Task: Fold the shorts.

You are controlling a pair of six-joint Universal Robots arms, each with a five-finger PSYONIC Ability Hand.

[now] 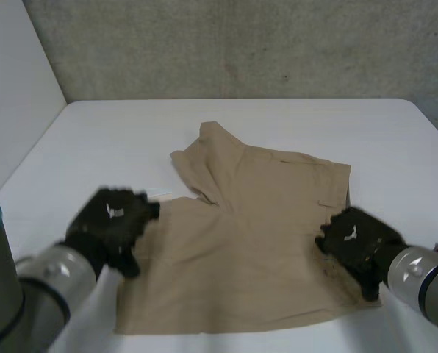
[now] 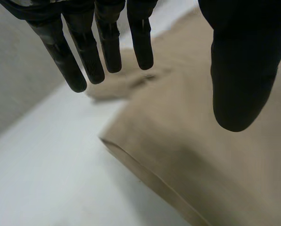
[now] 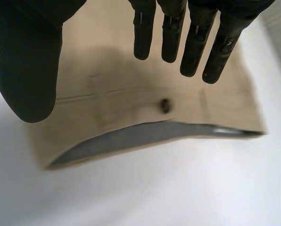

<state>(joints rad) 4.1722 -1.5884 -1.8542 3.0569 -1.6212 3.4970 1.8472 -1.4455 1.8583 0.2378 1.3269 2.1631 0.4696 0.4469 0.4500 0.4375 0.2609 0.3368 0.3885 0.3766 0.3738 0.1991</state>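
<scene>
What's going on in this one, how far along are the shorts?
A two-armed robot is working on tan shorts spread on a white table. Its left hand is over the hem of the near leg. Its right hand is over the waistband by the button. Both hands have straight fingers and hold nothing. The shorts lie mostly flat, the far leg a bit rumpled, and no tidy fold shows yet.

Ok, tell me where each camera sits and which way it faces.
Head view: behind the arms, looking down on table and shorts; both arms, left hand, right hand show.
Left wrist view: on that wrist, along the open palm toward a leg hem; fingers, thumb show.
Right wrist view: same, toward the waistband button; open fingers, thumb show.
All share the shorts.
</scene>
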